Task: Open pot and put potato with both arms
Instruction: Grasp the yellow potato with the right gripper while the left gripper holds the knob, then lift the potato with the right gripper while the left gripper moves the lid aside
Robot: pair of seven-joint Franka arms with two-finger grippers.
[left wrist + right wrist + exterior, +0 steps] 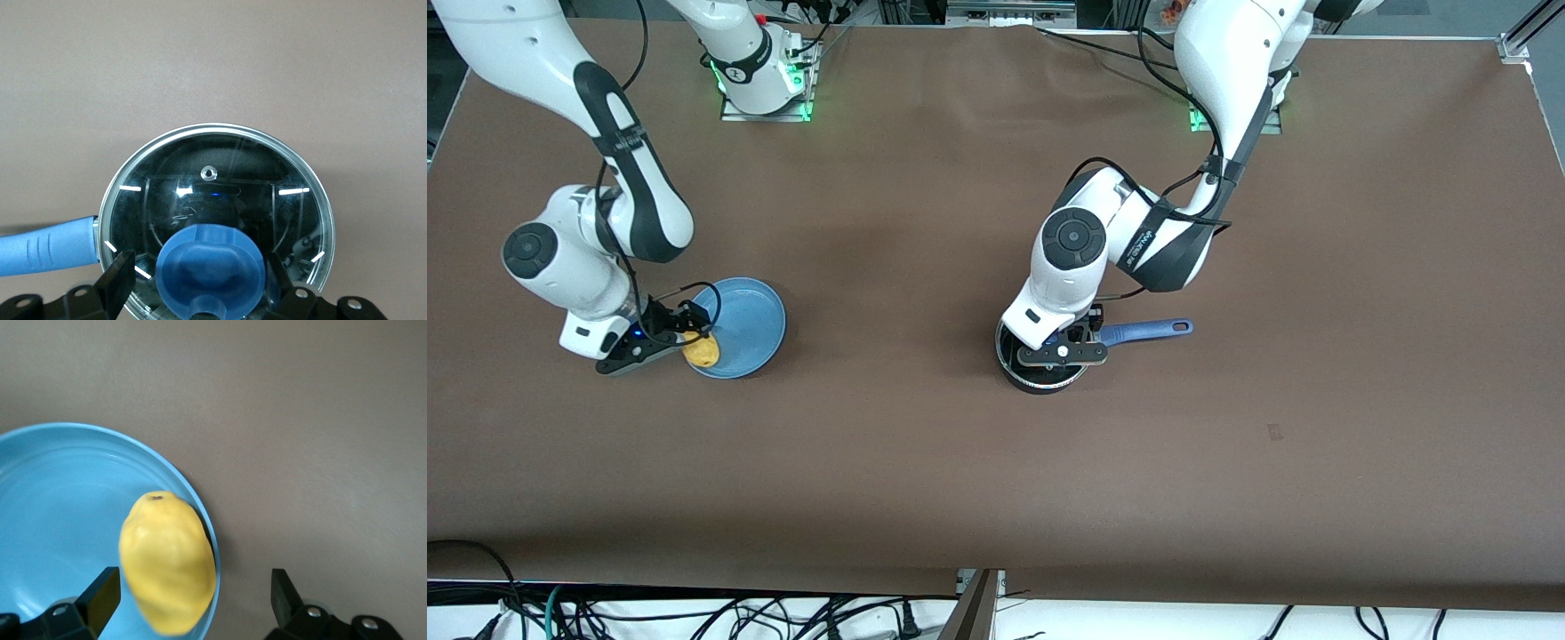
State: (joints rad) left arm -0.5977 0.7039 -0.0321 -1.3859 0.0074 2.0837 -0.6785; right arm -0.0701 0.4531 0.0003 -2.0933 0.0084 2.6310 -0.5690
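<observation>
Pot (pixel 1040 369) on the table (pixel 960 462), lid (pixel 215 220) on, under the left gripper (pixel 1064 352).

Left gripper (pixel 200 287): spread open, 1 finger (pixel 119 279) on each side of the blue knob (pixel 210 270), apart from it, not clamped. Steel rim and glass below, black pan under that. Blue handle (pixel 1147 330) pointing toward the left arm's end of the table.

Right gripper (pixel 680 333): also spread open, low over the plate's (pixel 751 324) edge toward the right arm's end of the table. In the right wrist view, gripper (pixel 193 600) with 2 black fingers (pixel 100 593) wide apart and the potato (pixel 168 560) between them, close to 1 finger, well clear of the second. Contact with the fingers: cannot tell.

Potato (pixel 702 353) on the light-blue plate (pixel 60 513), at the rim nearer the front camera, partly overlapping that rim in the wrist view.

Plate well apart from the pot, toward the right arm's end of the table, at about the same depth.
</observation>
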